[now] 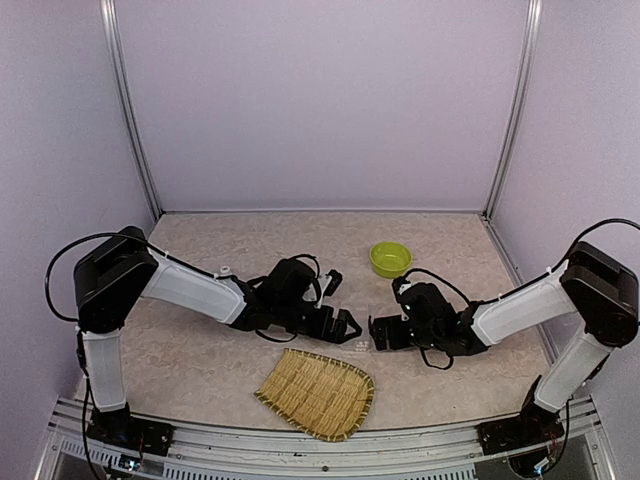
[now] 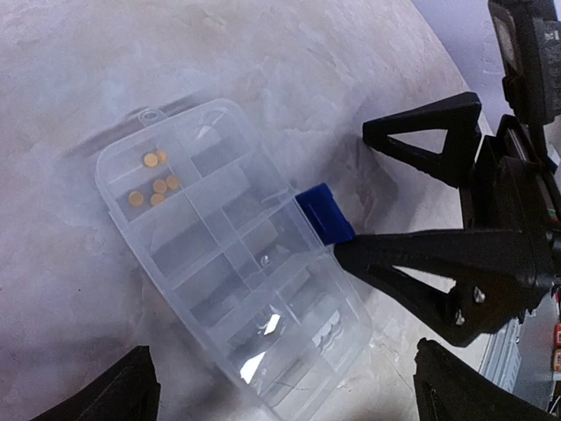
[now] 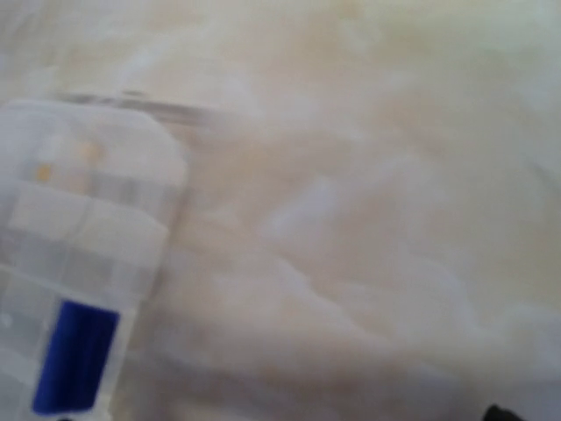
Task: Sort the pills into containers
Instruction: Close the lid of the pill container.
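Firstly, left wrist view: clear organiser box (image 2: 232, 281) lying flat on the marbled table (image 2: 263, 53), with orange pills (image 2: 156, 186) in the compartments at its far end and a blue clasp (image 2: 324, 213) on one long side. Left gripper (image 2: 280, 368) spread wide above the box's near end, grasping nothing. Right gripper (image 2: 353, 193) likewise wide open and empty, lower fingertip just beside the clasp.

Next, right wrist view: heavily blurred; box at the left edge, clasp towards the bottom.

Lastly, top view: both grippers meeting at mid-table, box barely discernible between them; lime-green bowl (image 1: 390, 259) behind, woven bamboo tray (image 1: 318, 392) in front.
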